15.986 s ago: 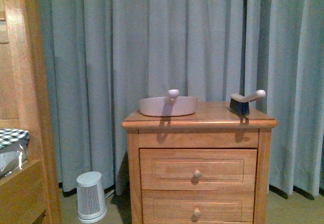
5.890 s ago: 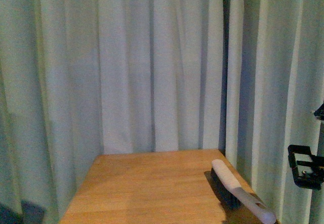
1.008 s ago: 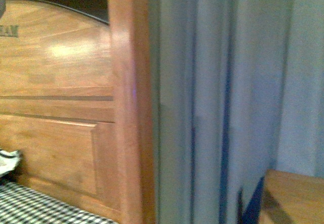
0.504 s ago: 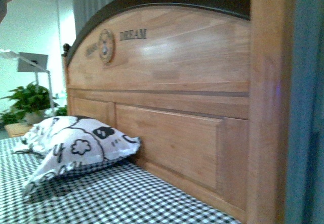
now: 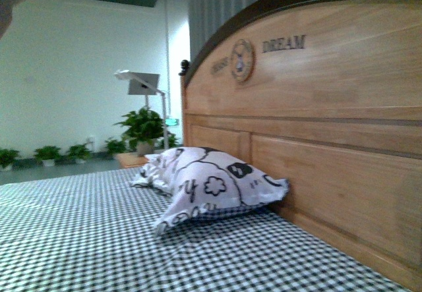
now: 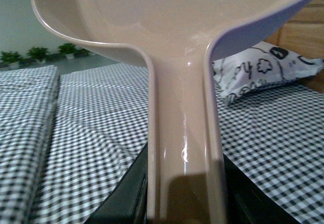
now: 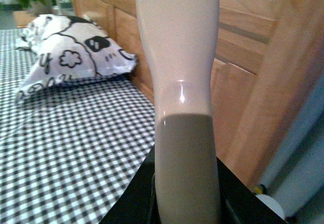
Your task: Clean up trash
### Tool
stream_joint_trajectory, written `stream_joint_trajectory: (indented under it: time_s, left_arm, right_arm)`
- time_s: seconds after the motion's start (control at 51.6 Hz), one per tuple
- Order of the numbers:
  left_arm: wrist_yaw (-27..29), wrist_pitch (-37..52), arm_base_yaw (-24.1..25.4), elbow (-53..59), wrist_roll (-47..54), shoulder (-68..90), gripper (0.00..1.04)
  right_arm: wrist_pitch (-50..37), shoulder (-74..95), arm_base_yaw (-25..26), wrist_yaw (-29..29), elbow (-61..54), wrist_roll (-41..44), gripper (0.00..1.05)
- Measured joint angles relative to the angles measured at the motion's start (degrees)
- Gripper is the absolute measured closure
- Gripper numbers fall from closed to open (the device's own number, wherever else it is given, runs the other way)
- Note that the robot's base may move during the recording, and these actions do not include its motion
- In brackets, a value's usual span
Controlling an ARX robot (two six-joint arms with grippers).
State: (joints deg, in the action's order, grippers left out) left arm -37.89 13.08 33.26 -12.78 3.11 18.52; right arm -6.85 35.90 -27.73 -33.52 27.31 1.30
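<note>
Front view. The headboard (image 5: 330, 140) is the reference. It is wooden and arched, with a round emblem (image 5: 242, 59) and the word "DREAM" near its top edge. The pillow (image 5: 211, 186) is white with black doodles and lies against the foot of the headboard, on the black-and-white checked bed cover (image 5: 86, 239). Beyond the far end of the headboard are a lamp (image 5: 142, 84) and a potted plant (image 5: 142, 126). Neither of my arms shows in this view.

Left wrist view. My left gripper (image 6: 185, 201) is clenched on the handle of the pale pinkish dustpan (image 6: 182, 57), with a dark jaw on either side of the handle. The pan's bowl fills the upper part of the picture. Only a corner of the headboard (image 6: 301, 32) shows past the pan, with the pillow (image 6: 258, 75) just beside it on the bed cover (image 6: 76, 133).

Right wrist view. My right gripper (image 7: 185, 204) is clamped on the white handle of the brush (image 7: 177, 57). The bristles are out of the picture. The headboard (image 7: 248, 47) runs close alongside the handle, and the pillow (image 7: 71, 57) rests at its base on the bed cover (image 7: 66, 148).

I cannot tell where the trash is. No view shows a crumpled scrap that I can make out.
</note>
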Motion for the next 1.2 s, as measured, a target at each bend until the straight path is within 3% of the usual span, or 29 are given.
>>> stream_joint_trajectory:
  time_s: [0.581, 0.678, 0.833, 0.949, 1.066, 1.201]
  left_arm:
    - [-0.7, -0.2, 0.0, 0.0, -0.2, -0.1, 0.78]
    - [-1.5, -16.2, -0.2, -6.0, 7.0, 4.7, 0.78]
    - [-3.6, -17.2, -0.3, -8.2, 16.3, 12.3, 0.78]
    - [-9.2, -16.3, 0.6, -11.7, 25.5, 20.6, 0.78]
    - [-13.8, -22.2, 2.0, -15.4, 37.0, 29.4, 0.78]
    - [-13.7, -31.7, 3.7, -21.7, 54.3, 42.4, 0.78]
  right_arm:
    - [0.0, 0.0, 0.0, -0.3, 0.0, 0.0, 0.85]
    - [0.0, 0.0, 0.0, 0.0, 0.0, 0.1, 0.85]
    - [0.0, 0.0, 0.0, 0.0, 0.0, 0.1, 0.85]
    - [0.0, 0.0, 0.0, 0.0, 0.0, 0.1, 0.85]
    - [0.0, 0.0, 0.0, 0.0, 0.0, 0.1, 0.85]
    - [0.0, 0.0, 0.0, 0.0, 0.0, 0.1, 0.85]
